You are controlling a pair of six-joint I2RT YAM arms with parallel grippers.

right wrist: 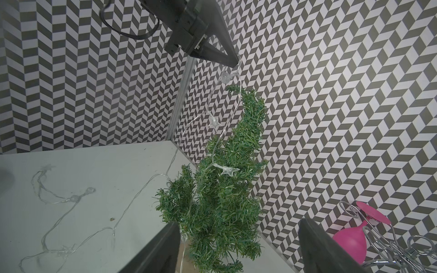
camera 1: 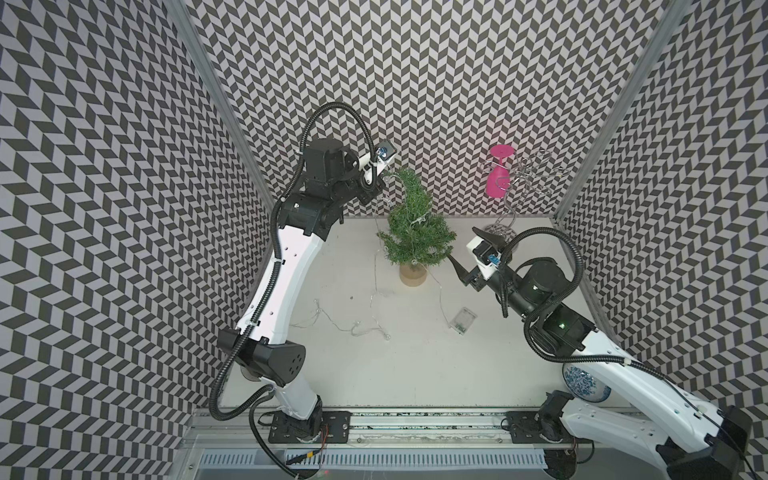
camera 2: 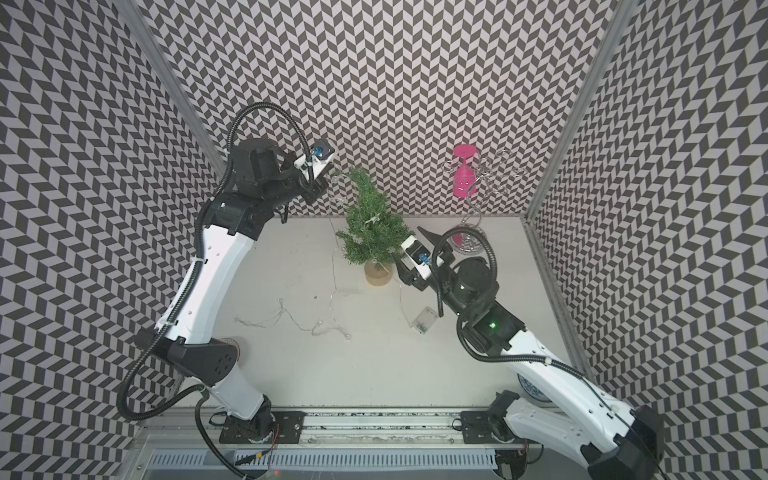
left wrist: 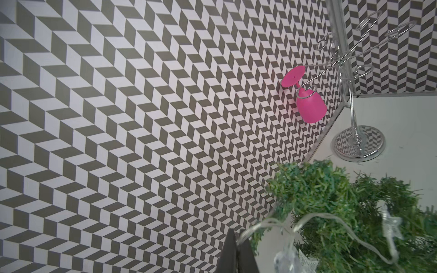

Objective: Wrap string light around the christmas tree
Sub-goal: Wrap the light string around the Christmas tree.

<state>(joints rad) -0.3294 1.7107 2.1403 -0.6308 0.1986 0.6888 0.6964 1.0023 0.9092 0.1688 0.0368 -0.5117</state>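
Status, both top views: tree (camera 1: 415, 224) stands upright on its tan base toward the back of the table (camera 1: 415, 374). Most of the string (camera 1: 376, 328) lies in slack loops on the table in front of the tree. Battery box (camera 1: 462, 321) lies flat between tree and right arm, and a wire runs from it to the base. One strand crosses the tree's middle. Judged: wrap begun, roughly one pass on, and most of the length is left to wind. Left gripper (camera 1: 379, 185) sits high beside the bent tip, with a strand rising to it from the table. Right gripper (camera 1: 462, 243) is just beside the lower branches, jaws well apart and nothing between them.

Left wrist view: fingers (left wrist: 236, 250) are pressed together and the wire comes out at their tips, so they are clamped on the string. A bulb hangs close below. Treetop is just beside; rack (left wrist: 354, 141) and pink glass (left wrist: 309, 108) are well apart from it.

Right wrist view: left gripper pinches the wire above the tip. Two strands drop from it. One runs into the foliage with a star (right wrist: 228, 170) lodged mid-tree. The other hangs free with a star and goes down to the table. Lower tiers look bare. Right jaws are wide apart either side of the lower tree and hold nothing; cannot tell whether they brush the branches.
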